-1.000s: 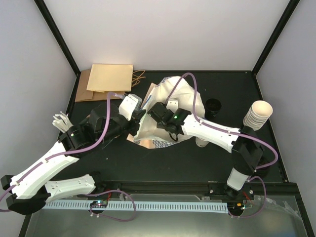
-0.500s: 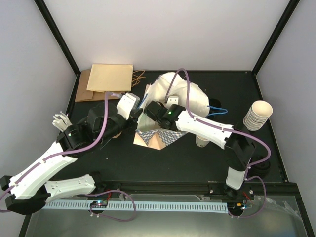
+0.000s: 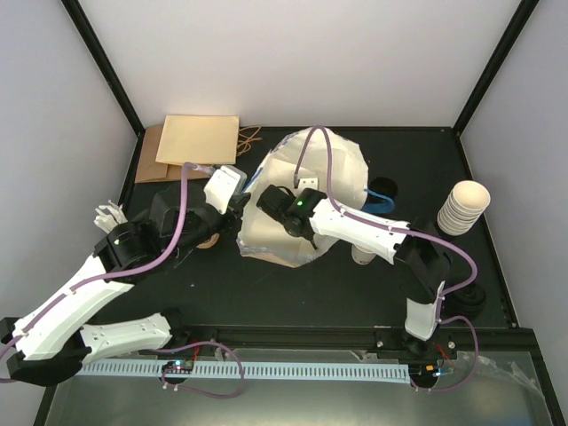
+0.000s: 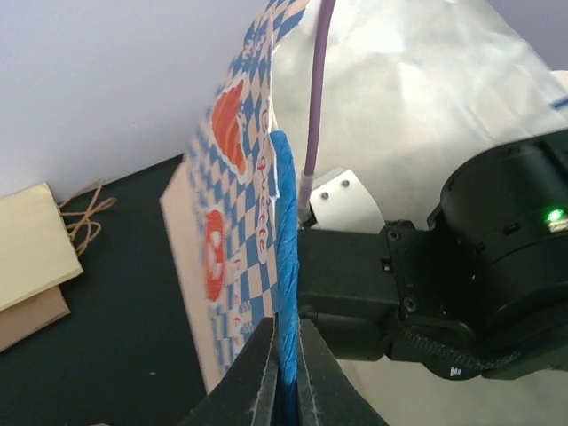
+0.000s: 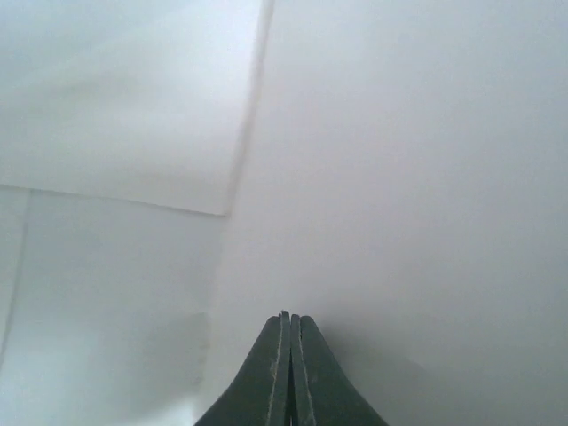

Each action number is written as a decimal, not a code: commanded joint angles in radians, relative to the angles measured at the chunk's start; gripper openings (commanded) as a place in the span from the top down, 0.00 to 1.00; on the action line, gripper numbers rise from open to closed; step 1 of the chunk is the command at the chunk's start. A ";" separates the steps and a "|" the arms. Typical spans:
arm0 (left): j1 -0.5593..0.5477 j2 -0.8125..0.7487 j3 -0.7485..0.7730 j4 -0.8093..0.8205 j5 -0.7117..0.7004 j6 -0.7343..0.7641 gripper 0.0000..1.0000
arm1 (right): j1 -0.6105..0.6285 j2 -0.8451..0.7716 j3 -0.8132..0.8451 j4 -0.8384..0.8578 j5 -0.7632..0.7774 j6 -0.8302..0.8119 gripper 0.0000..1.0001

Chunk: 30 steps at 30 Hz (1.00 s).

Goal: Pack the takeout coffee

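The blue-checked paper bag point(image 3: 306, 169) stands in the middle of the table, its white inside facing up. In the left wrist view its checked side point(image 4: 232, 204) shows red marks. My left gripper point(image 3: 241, 202) is shut on the bag's blue twisted handle point(image 4: 286, 257) at the left edge of the bag's mouth; its jaws point(image 4: 286, 324) pinch the cord. My right gripper point(image 3: 269, 197) reaches into the bag, shut and empty point(image 5: 288, 315), with only white paper around it. The single cream cup point(image 3: 362, 256) peeks out beside the right forearm. A round black lid point(image 3: 390, 188) lies right of the bag, partly hidden.
A tall stack of nested cream cups point(image 3: 463, 206) stands at the right. Flat brown paper bags point(image 3: 197, 140) lie at the back left. White cutlery point(image 3: 110, 216) lies at the left edge. A black round object point(image 3: 468, 302) sits near the right arm's base.
The bag's mouth has been spread wider. My right gripper has moved a little inside the bag. My left gripper keeps hold of the handle.
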 commanded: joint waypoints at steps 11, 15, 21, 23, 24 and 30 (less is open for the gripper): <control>-0.007 0.015 0.097 0.002 -0.013 0.027 0.98 | -0.005 0.031 0.012 0.037 -0.012 -0.155 0.99; -0.007 0.032 0.079 -0.001 -0.006 -0.003 0.97 | -0.007 -0.046 -0.059 0.180 -0.137 -0.258 0.99; -0.006 0.046 0.073 -0.015 -0.010 -0.034 0.97 | -0.014 -0.100 -0.115 0.279 -0.257 -0.297 0.99; -0.006 0.047 0.067 -0.018 -0.015 -0.048 0.96 | -0.015 -0.111 -0.130 0.310 -0.288 -0.315 0.99; -0.005 0.048 0.062 -0.020 -0.017 -0.058 0.96 | -0.015 -0.119 -0.138 0.321 -0.294 -0.319 0.99; 0.016 0.053 0.022 -0.061 -0.010 -0.154 0.94 | -0.019 -0.124 -0.146 0.302 -0.271 -0.325 0.99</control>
